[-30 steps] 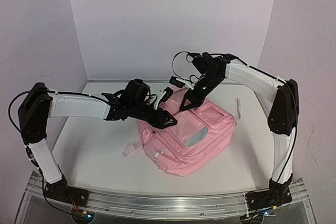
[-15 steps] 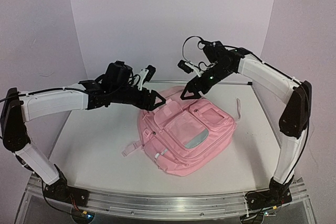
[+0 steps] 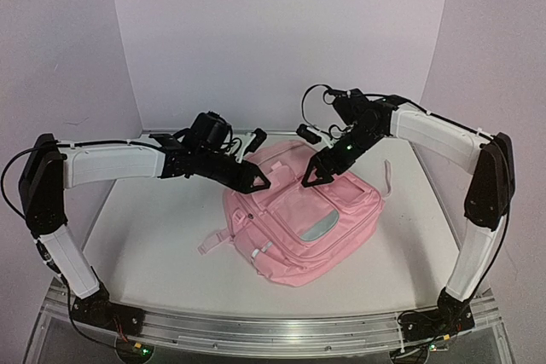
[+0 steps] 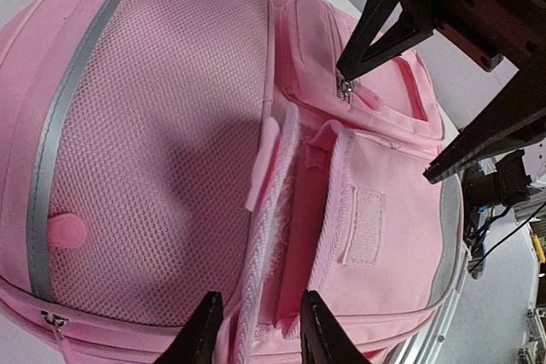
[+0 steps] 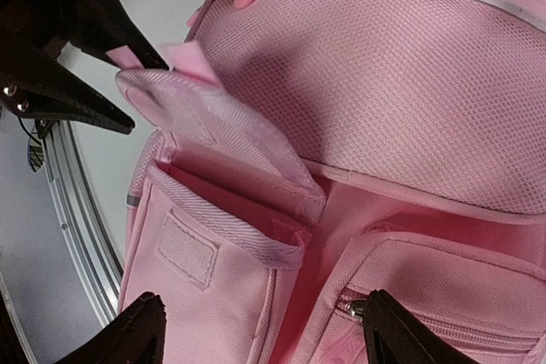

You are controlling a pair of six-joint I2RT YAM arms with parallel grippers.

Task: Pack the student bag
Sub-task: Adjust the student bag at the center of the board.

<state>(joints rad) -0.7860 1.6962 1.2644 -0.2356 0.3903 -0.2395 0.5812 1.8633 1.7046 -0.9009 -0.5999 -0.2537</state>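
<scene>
The pink student bag (image 3: 299,228) lies flat on the white table, front side up. My left gripper (image 3: 256,183) is at its upper left corner. In the left wrist view that gripper (image 4: 256,330) is closing its jaws around the woven edge of a raised pocket flap (image 4: 269,210). The flap (image 5: 230,125) stands curled up over the gaping front pocket, whose velcro patch (image 5: 188,249) is bare. My right gripper (image 3: 314,172) hovers just above the bag. It (image 5: 273,330) is open wide and holds nothing, with one finger beside a zipper pull (image 5: 354,304).
A loose bag strap (image 3: 213,243) trails left onto the table (image 3: 145,236). White walls close in the back and both sides. An aluminium rail (image 3: 273,332) runs along the near edge by the arm bases.
The right gripper went from shut to wide open and drew back slightly. The left gripper rose, then dropped back onto the bag's top corner, and its jaws narrowed around the flap.
</scene>
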